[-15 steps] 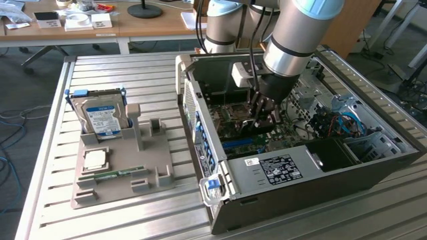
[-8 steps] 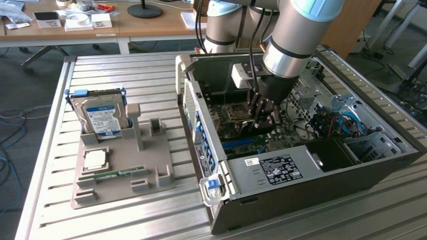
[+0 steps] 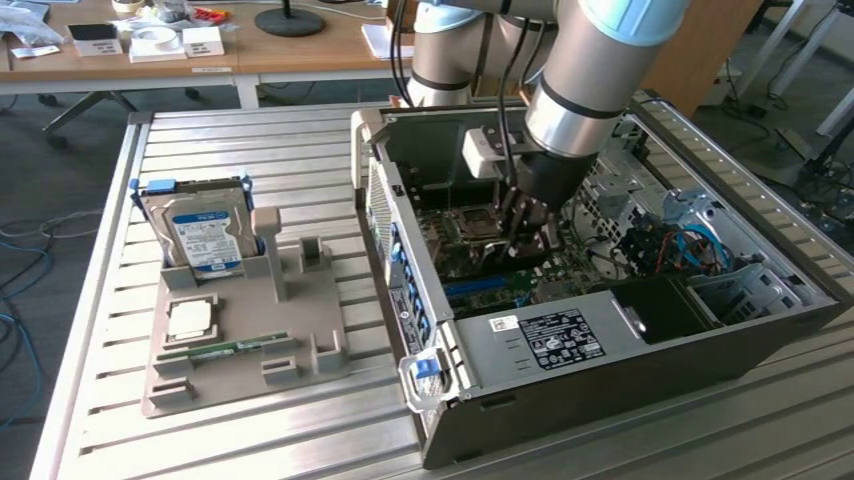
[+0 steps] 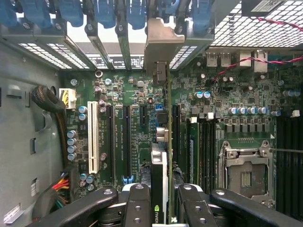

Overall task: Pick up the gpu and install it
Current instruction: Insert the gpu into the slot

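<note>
gpu (image 4: pixel 160 161) stands edge-on over the motherboard (image 4: pixel 118 94) inside the case (image 3: pixel 641 380), at 3 o'clock from the hard drive (image 3: pixel 200 235) in the exterior view. Pale bracket (image 4: pixel 163 45) faces the rear slots. Hand (image 4: pixel 163 194) clamped narrow on its upper edge. Likely light, stiff, fragile; grip board edges, not components.

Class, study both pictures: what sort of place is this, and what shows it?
Probably a robotics lab: a robot arm holds a gpu inside an open PC case on a metal bench, with office desks behind.

Robotics lab, slotted aluminium bench (image 3: pixel 267 140), open computer case (image 3: pixel 574 400), cluttered desks (image 3: pixel 307 55) behind
</note>
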You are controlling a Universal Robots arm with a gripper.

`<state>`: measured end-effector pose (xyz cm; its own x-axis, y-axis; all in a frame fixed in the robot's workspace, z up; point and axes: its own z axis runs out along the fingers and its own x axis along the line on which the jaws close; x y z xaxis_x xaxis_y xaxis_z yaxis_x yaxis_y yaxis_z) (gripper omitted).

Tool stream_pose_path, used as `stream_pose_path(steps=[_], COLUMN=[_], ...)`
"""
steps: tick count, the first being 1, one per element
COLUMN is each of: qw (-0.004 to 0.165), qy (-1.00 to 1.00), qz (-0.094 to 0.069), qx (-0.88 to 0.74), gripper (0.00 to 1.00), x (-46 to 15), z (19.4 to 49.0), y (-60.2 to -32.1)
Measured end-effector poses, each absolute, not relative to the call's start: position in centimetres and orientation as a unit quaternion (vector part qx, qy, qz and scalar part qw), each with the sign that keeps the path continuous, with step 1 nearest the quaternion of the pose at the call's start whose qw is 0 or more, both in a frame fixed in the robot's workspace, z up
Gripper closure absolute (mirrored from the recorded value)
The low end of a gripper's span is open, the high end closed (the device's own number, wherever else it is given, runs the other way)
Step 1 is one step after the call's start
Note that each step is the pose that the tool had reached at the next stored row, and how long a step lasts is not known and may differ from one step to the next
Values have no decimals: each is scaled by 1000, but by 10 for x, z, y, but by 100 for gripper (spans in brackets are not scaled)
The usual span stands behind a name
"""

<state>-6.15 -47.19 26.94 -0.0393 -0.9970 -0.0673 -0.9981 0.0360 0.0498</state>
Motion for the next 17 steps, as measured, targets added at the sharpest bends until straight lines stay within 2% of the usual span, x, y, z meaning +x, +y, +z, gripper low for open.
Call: stream_pose_path(steps=[17], qw=[8], qy=[720], qz=[41], qx=[-693], gripper=[73], x=[-63], z=[265], y=[-472])
